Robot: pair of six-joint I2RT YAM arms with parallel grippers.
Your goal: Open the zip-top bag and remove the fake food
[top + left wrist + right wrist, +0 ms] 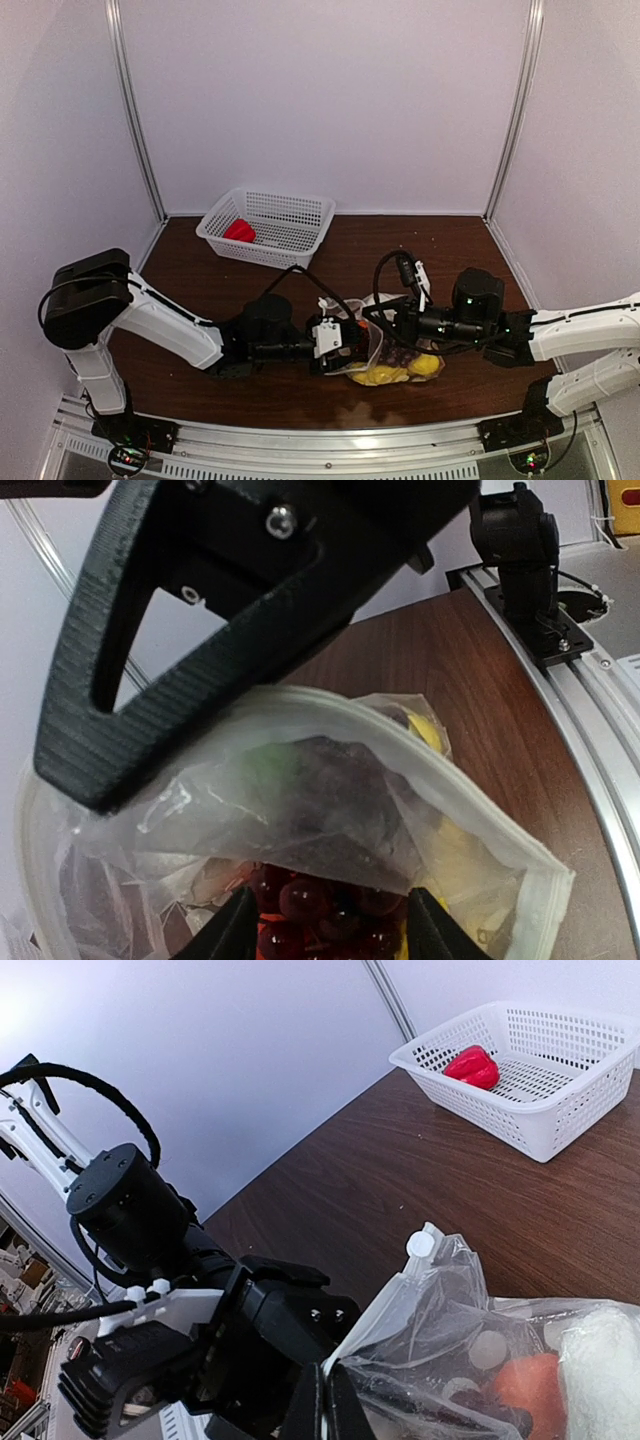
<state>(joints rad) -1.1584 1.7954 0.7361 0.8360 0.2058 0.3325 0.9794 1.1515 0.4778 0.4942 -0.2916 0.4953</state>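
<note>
The zip-top bag (392, 352) lies on the table between the two arms, its mouth held open. My right gripper (325, 1405) is shut on the bag's white zip rim (395, 1305) and holds it up. My left gripper (330, 932) reaches into the mouth, and its fingers (235, 930) are open on either side of the dark purple grape bunch (320, 905). More fake food lies inside the bag (450, 1310): yellow pieces (385, 375), an orange one (525, 1385) and a white lumpy one (600, 1360). A fold of the bag (330, 800) covers the top of the grapes.
A white lattice basket (300, 240) stands at the back left of the table with a red toy piece (239, 231) in it. The right arm's body (250, 610) hangs close above the bag. A metal rail (300, 445) runs along the near edge.
</note>
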